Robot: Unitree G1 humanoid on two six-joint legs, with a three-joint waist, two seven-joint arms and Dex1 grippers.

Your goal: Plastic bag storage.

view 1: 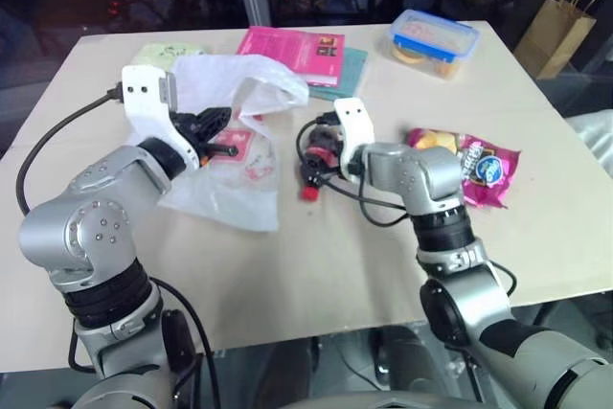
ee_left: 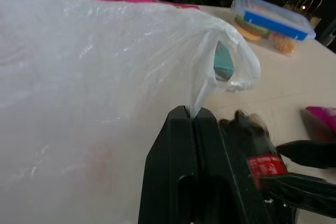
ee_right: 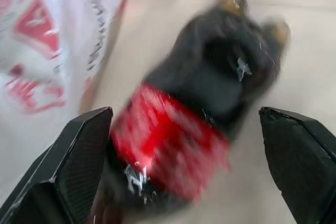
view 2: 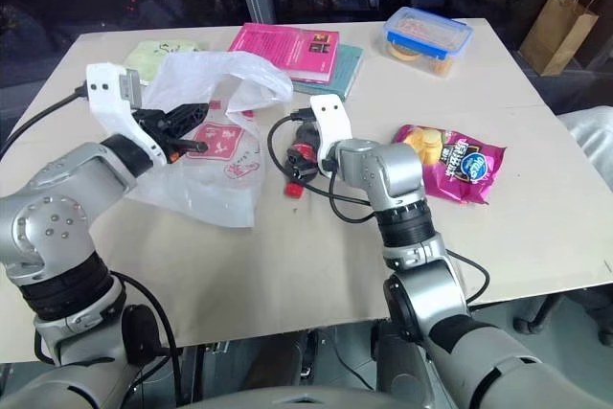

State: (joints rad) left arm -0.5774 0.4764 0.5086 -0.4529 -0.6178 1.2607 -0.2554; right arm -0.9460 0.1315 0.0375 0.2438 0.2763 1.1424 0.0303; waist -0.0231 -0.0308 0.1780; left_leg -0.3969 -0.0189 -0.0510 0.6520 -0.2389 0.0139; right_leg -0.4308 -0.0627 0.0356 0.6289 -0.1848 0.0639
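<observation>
Half done at best: your left hand [view 1: 222, 138] pinches an edge of the thin translucent white plastic bag with red print [view 1: 230, 155], lifted off the beige table [view 1: 316, 265]. Right hand [ee_right: 186, 150], fingers spread, hovers over a dark red-labelled bottle [ee_right: 202, 103] just beside the bag. Storing remains.

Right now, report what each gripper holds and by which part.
The left gripper is shut on the plastic bag, pinching a thin fold of its upper edge. The right gripper is open around a dark bottle, holding nothing.
</observation>
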